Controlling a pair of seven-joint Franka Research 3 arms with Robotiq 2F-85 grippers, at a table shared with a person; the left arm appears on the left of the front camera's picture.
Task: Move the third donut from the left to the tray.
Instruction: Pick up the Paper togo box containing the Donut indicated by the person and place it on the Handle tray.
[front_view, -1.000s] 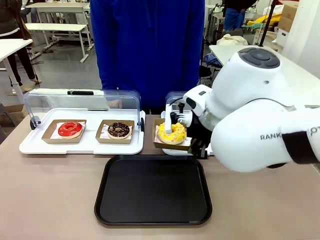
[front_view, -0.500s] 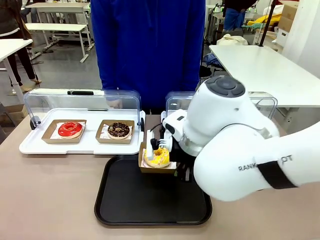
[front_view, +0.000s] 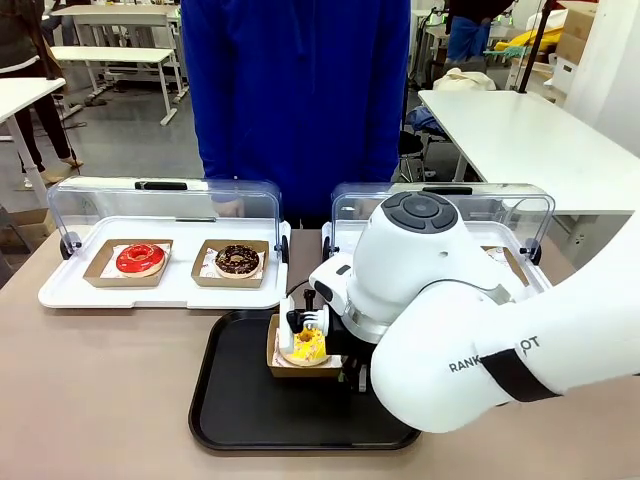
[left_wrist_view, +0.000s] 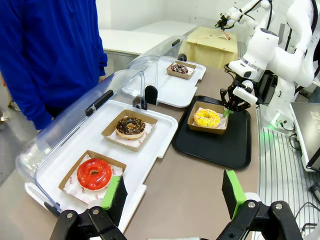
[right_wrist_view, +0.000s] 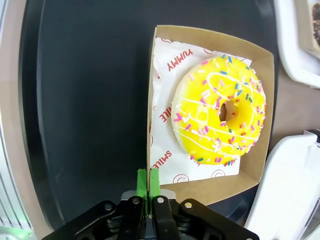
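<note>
**Yellow donut in its holder over the black tray, held by the right gripper**

Right gripper (right_wrist_view: 148, 192): black two-finger unit with green pads (right_wrist_view: 142, 179). In the right wrist view the pads are pressed together on the thin wall of the square brown cardboard holder (right_wrist_view: 260, 120), pinching its edge. In the left wrist view the same gripper (left_wrist_view: 231, 107) meets the holder's side nearest the white right arm (left_wrist_view: 280, 55).

Third donut (right_wrist_view: 219, 111): ring donut, bright yellow icing, white drizzle, small coloured sprinkles. It sits on a printed white paper liner (right_wrist_view: 165, 107) inside the holder. In the front view the donut (front_view: 307, 345) is above the far part of the tray, just left of centre, close to the tray's far rim; whether the holder rests on the tray floor or hangs just over it cannot be told.

Tray (front_view: 230, 400): large flat black rectangular tray with rounded corners and a low raised rim, lying at the near middle of the tabletop (front_view: 100, 400).

Left gripper (left_wrist_view: 175, 192): fingers spread wide apart with nothing between them, poised above the tabletop near its left end.

White display tray with raised clear lid (front_view: 70, 290), far-left of the tabletop: holds a red-iced donut (front_view: 140, 259) and a dark chocolate donut (front_view: 237, 260), each in a brown holder. A second white display tray (left_wrist_view: 175, 90), lid up, stands at the far-right; one chocolate donut (left_wrist_view: 180, 69) shows in it.

Person in a blue garment (front_view: 295, 100) standing at the far edge.
</note>
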